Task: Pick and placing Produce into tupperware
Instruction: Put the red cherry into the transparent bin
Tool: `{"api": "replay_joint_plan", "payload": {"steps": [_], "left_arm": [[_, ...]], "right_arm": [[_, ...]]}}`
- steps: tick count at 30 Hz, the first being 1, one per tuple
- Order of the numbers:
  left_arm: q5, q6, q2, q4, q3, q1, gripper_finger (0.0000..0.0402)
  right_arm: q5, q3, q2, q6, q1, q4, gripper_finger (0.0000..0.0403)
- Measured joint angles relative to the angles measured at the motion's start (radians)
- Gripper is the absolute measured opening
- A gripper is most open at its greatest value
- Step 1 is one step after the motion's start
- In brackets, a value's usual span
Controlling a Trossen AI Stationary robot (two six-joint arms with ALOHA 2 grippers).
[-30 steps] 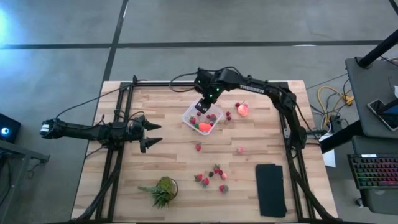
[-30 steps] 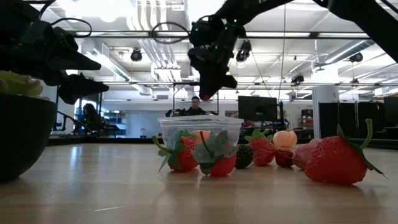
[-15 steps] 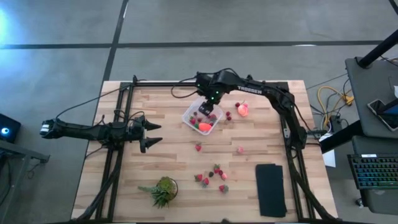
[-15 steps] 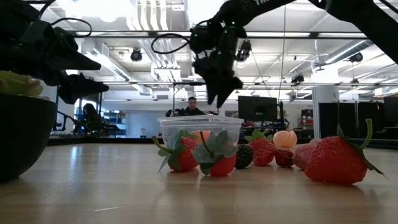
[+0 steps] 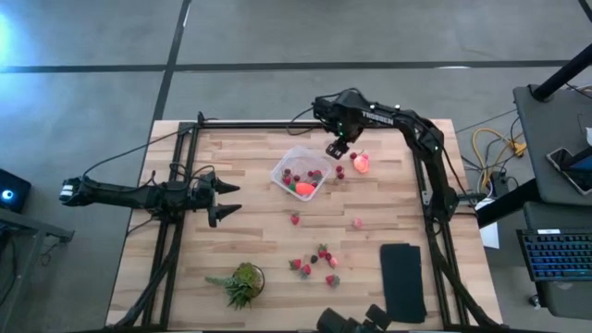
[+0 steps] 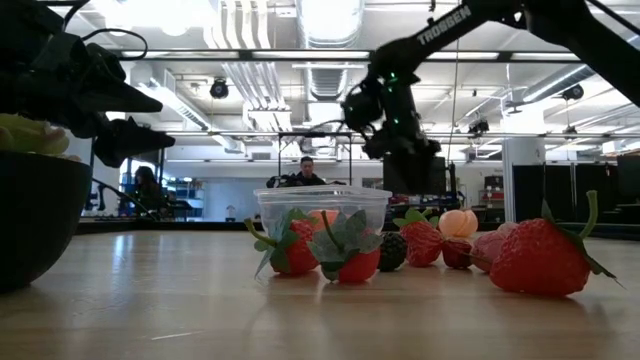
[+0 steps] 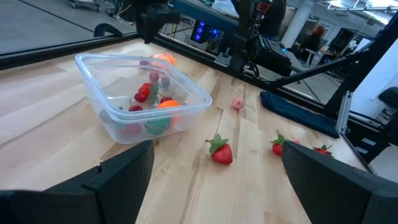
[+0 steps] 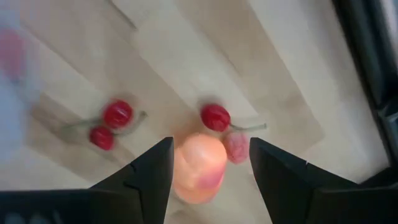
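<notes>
The clear tupperware (image 5: 301,173) (image 7: 140,93) (image 6: 322,215) stands on the table at its far middle, with several red cherries, a strawberry and an orange piece inside. A pink-orange round fruit (image 5: 361,165) (image 8: 199,167) lies on the wood just right of it, with red cherries (image 8: 118,113) and a small pink piece (image 8: 235,147) beside it. My right gripper (image 5: 339,148) (image 8: 208,186) (image 6: 400,155) hovers open above that fruit, pointing down and well clear of the table. My left gripper (image 5: 227,199) (image 7: 211,186) waits open at the table's left, pointing at the tub.
Loose strawberries lie mid-table (image 5: 295,219) (image 5: 358,223), with a cluster nearer the front edge (image 5: 314,264). A spiky potted plant (image 5: 242,282) stands front left and a flat black pad (image 5: 402,282) front right. A person sits in the room behind (image 6: 305,170).
My right gripper has opened above the tupperware. It has then swung toward the table's right, to a place over the pink-orange fruit, sinking a little and tipping until it points straight down. The tub and the loose pieces have stayed put.
</notes>
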Motion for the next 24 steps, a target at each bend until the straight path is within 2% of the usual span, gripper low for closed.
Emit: {"api": "replay_joint_plan", "payload": {"steps": [2, 6, 24], "left_arm": [[0.0, 0.0, 0.001, 0.0, 0.0, 0.0, 0.0338], [0.0, 0.0, 0.001, 0.0, 0.0, 0.0, 0.0338], [0.0, 0.0, 0.001, 0.0, 0.0, 0.0, 0.0338]], "right_arm": [[0.006, -0.04, 0.0, -0.021, -0.004, -0.001, 0.0203], [0.095, -0.106, 0.0, -0.037, -0.002, 0.04, 0.0203], [0.067, -0.235, 0.0, -0.068, -0.016, 0.166, 0.0203]]}}
